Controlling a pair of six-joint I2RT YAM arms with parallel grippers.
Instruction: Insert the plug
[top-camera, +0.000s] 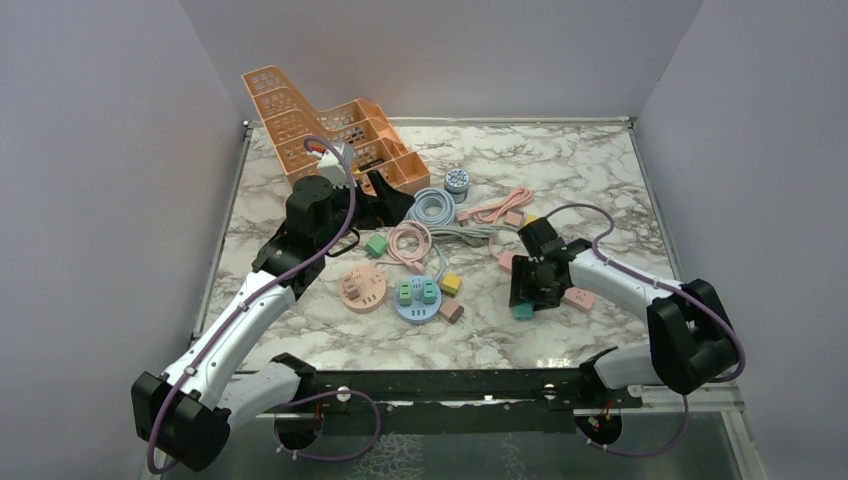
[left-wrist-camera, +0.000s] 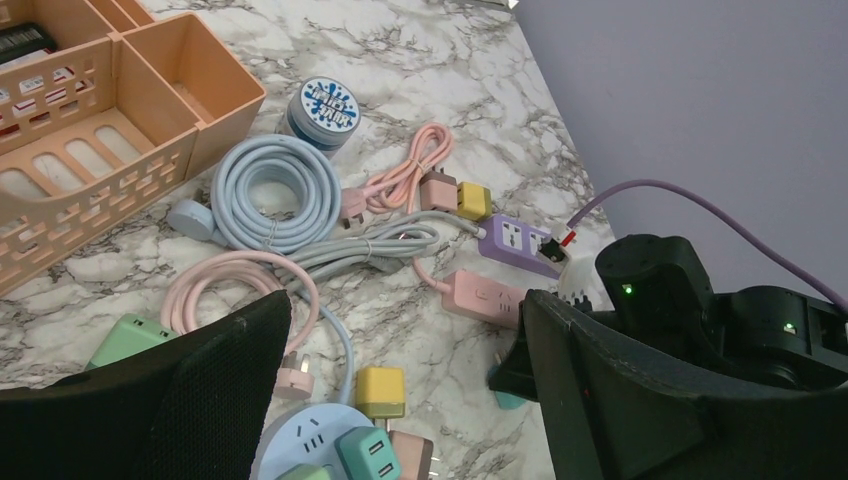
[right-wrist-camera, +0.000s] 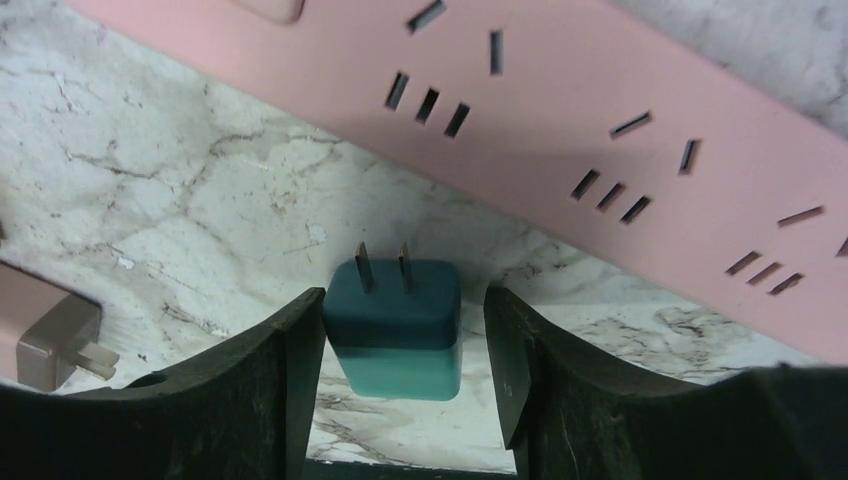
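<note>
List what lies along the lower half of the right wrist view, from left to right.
tan plug → black finger → teal plug → other black finger

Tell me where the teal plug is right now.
In the right wrist view the teal plug lies between the fingers of the right hand, prongs pointing at the pink power strip; from above, it sits on the table's right side.

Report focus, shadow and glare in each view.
Top external: even soft light, marble table sharp, slight glare at the table's front edge. Left wrist: cables crisp, its own jaws dark and featureless. Right wrist: teal plug sharp, soft shadow on the marble along the pink power strip.
</note>
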